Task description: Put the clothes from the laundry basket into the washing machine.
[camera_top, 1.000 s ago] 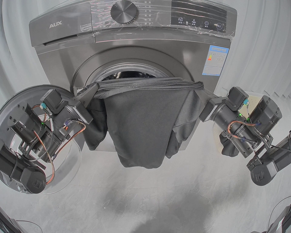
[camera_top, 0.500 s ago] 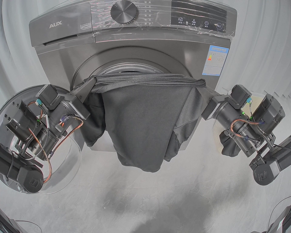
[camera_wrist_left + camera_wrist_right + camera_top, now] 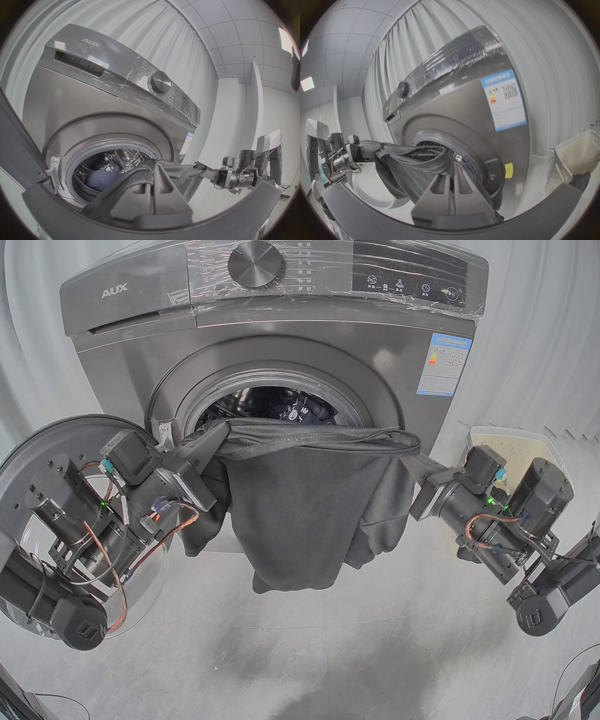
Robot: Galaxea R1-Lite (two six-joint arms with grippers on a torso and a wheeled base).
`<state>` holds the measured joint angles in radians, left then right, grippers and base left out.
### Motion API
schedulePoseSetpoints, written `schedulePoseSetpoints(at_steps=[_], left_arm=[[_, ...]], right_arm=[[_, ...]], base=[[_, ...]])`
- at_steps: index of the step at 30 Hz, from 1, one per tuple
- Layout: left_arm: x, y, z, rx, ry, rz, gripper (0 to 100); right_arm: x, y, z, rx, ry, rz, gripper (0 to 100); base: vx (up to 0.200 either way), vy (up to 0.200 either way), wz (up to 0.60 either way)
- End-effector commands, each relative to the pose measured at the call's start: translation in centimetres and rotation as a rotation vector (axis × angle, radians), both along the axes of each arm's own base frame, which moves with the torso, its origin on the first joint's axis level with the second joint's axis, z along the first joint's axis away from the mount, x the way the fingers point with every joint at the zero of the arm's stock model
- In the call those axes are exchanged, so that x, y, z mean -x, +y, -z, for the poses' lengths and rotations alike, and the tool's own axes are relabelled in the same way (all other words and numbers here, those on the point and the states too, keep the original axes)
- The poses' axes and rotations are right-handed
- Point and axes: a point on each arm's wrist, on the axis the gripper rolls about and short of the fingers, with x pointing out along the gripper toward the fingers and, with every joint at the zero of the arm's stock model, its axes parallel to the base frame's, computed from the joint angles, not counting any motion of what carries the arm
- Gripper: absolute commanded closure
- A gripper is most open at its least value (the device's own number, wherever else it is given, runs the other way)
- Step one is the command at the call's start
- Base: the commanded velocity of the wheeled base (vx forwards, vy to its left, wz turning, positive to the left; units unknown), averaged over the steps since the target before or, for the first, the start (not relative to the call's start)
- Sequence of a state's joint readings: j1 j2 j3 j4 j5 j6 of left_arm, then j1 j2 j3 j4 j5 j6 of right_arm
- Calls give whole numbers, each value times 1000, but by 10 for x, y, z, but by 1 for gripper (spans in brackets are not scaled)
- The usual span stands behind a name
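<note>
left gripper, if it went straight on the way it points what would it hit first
Likely the washing machine's door ring, just past the dark garment the left gripper grips; depth is unclear.

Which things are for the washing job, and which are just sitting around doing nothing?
For the job: the dark garment, held stretched between the left gripper and the right gripper; the washing machine with its door open; the laundry basket.

Just there: the curtain; the grey floor.
</note>
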<state>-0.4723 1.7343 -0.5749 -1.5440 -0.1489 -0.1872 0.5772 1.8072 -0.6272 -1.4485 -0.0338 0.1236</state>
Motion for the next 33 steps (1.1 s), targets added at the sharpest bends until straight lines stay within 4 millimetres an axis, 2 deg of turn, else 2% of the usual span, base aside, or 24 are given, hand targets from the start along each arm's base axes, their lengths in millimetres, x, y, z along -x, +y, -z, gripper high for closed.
schedulePoseSetpoints(at_steps=[1,3,4,5,12,17,21,27,29,33], left_arm=[[-6,-21,7,-15,5,48,100],[-8,-21,6,-12,0,46,100],[-8,-22,4,-7,-6,47,100],[-8,-22,3,-6,-9,47,100],[-8,-22,-6,14,-38,39,100],[-9,-22,-7,19,-43,30,100],[-9,-21,-8,21,-45,29,100],[-8,-22,-9,22,-46,33,100],[-8,-22,-9,22,-48,32,100],[-8,-22,-10,25,-51,33,100]], right_arm=[[-7,19,37,63,98,-40,100],[-7,25,42,72,110,-55,100],[-4,31,53,95,141,-74,100],[-1,35,60,111,164,-89,0],[21,42,105,234,306,-159,0],[29,46,117,272,336,-192,0],[31,52,117,274,330,-207,0],[15,64,117,245,298,-201,0],[2,73,117,223,268,-204,0],[-9,85,122,219,250,-227,0]], base=[[0,0,0],[0,0,0],[0,0,0],[0,0,0],[0,0,0],[0,0,0],[0,0,0],[0,0,0],[0,0,0],[0,0,0]])
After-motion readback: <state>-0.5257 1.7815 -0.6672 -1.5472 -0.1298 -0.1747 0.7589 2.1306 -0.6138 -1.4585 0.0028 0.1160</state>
